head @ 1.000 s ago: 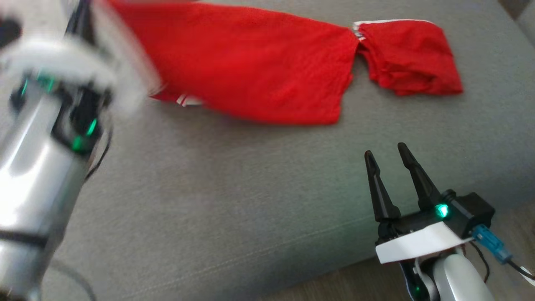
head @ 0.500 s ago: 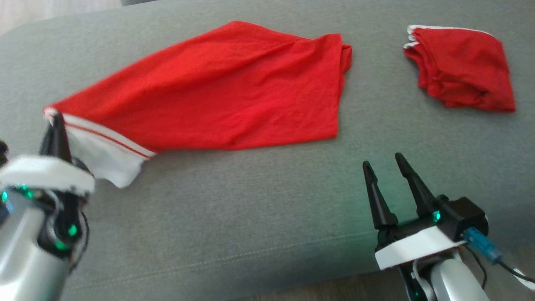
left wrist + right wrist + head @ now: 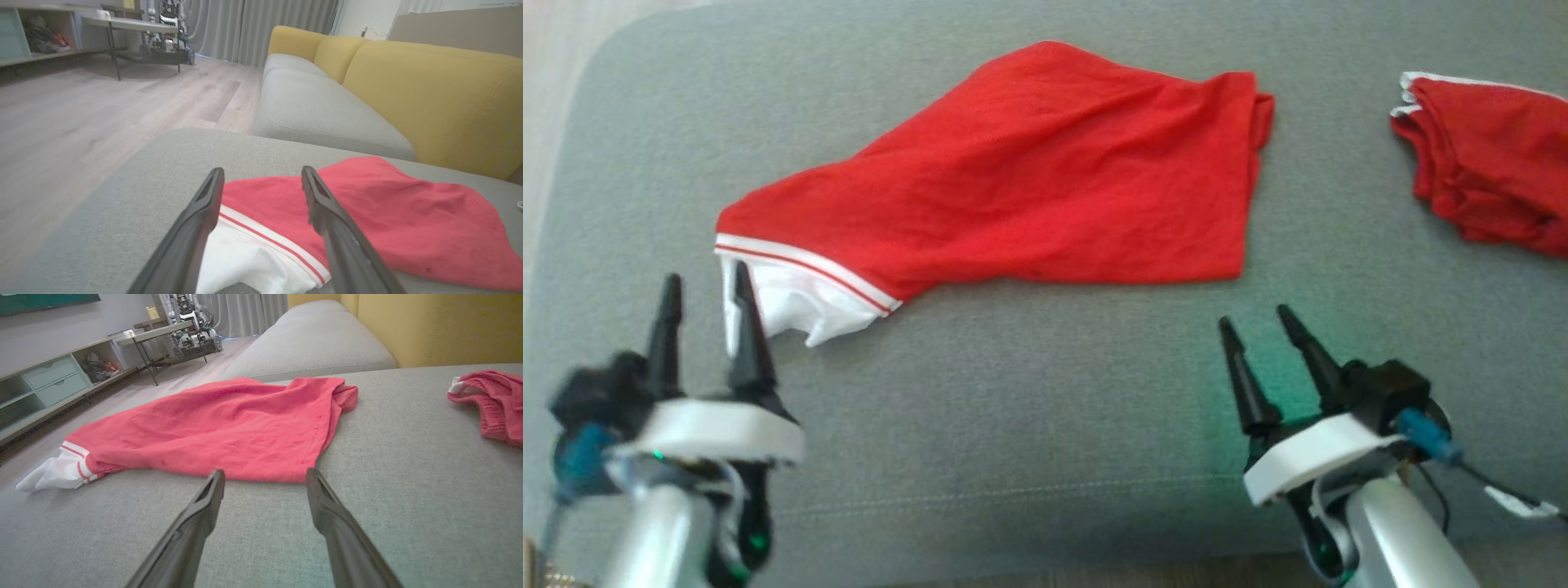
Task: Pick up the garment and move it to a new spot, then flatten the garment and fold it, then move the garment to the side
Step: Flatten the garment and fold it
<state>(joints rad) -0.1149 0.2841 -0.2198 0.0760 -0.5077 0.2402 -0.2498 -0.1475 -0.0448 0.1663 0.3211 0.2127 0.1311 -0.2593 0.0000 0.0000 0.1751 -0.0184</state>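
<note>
Now free of the parted left tool [image 3: 706, 273]: white end of garment [image 3: 1045, 188].

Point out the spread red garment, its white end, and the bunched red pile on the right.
Garment [image 3: 1045, 180]: head view, middle of the red cloth.
White end [image 3: 792, 296]: head view, centre of the white fabric.
Pile [image 3: 1494, 163]: head view, its top layer.
</note>
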